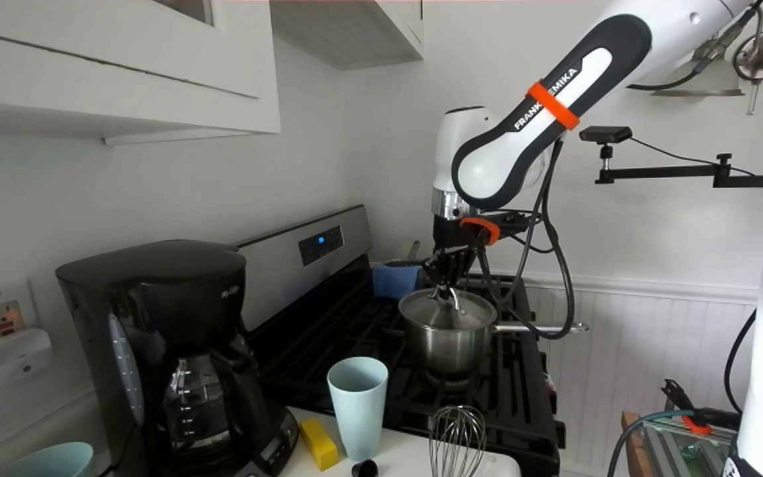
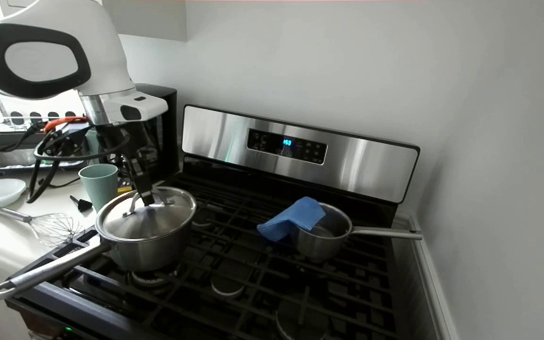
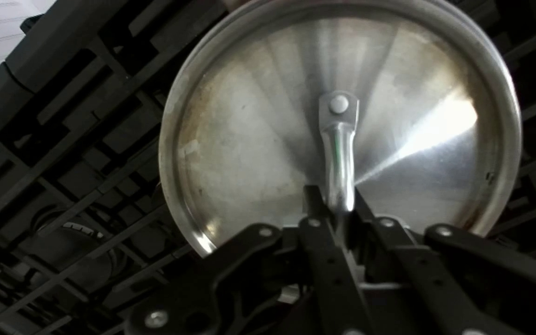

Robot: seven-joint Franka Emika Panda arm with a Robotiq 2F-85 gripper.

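Your end effector point(image 3: 338, 197) is drawn nearly together, its fingers point(image 3: 315, 204) clasping the handle point(image 3: 340, 158) of the lid point(image 3: 258, 144). The lid covers the pot point(image 2: 149, 254), near left on the stove point(image 2: 248, 274) in an exterior view. Apply any pull vertically; tilting may cause binding.

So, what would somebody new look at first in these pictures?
Probably the big white-and-black robot arm hanging over the black stove in both exterior views. In the wrist view, its black two-fingered hand is around the curved silver handle of a round steel lid. Then maybe the bright blue cloth, draped over the rim of a small steel saucepan toward the stove's back.
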